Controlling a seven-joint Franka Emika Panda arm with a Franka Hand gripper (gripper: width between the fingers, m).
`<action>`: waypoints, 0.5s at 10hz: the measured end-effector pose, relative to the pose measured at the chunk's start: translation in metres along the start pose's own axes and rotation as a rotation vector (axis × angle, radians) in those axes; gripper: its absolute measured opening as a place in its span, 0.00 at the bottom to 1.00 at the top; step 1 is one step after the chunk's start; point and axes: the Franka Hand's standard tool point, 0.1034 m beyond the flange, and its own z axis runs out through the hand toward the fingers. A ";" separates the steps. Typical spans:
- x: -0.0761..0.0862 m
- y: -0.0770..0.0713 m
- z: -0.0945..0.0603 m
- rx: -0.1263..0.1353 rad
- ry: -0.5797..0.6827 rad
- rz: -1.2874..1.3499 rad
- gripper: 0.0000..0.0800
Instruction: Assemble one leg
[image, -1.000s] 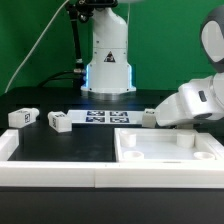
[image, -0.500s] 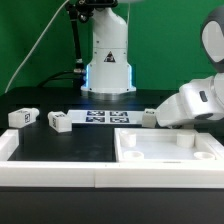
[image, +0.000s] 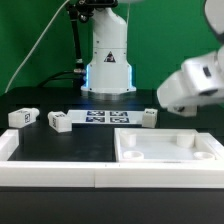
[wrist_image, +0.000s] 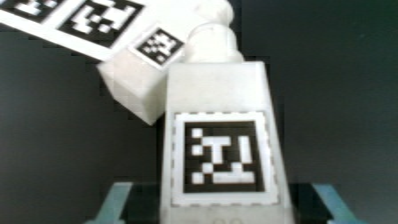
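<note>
The end effector (wrist_image: 222, 205) is pinching the leg (wrist_image: 217, 130), a small short white plastic post with a black-and-white square marker tag on its side. In the wrist view its two bluish fingers (wrist_image: 128, 203) flank the near end of the leg, one on each side, and the tag faces the camera.

Behind the held post, a second leg (wrist_image: 134, 75) of the same kind lies on the black tabletop (wrist_image: 338, 60), just beside a corner of the thin flat white marker board (wrist_image: 71, 18). Whether the two posts touch cannot be told.

In the exterior view the arm's white wrist housing (image: 190, 85) is blurred. It hangs above the tabletop (image: 60, 145) on the exterior view's right, over the far side of a large white square panel with a raised rim (image: 170, 150). The held leg cannot be made out there.

The second leg (image: 148, 117) sits at the exterior view's right end of the marker board (image: 105, 117). A third leg (image: 60, 122) and a fourth leg (image: 22, 117) lie apart from each other to the exterior view's left of the board. The robot's white base (image: 108, 60) stands behind the board.
</note>
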 end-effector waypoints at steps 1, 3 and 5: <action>-0.012 0.007 -0.019 0.010 0.024 0.009 0.36; -0.032 0.020 -0.046 0.016 0.093 0.019 0.36; -0.020 0.017 -0.041 0.014 0.150 0.015 0.36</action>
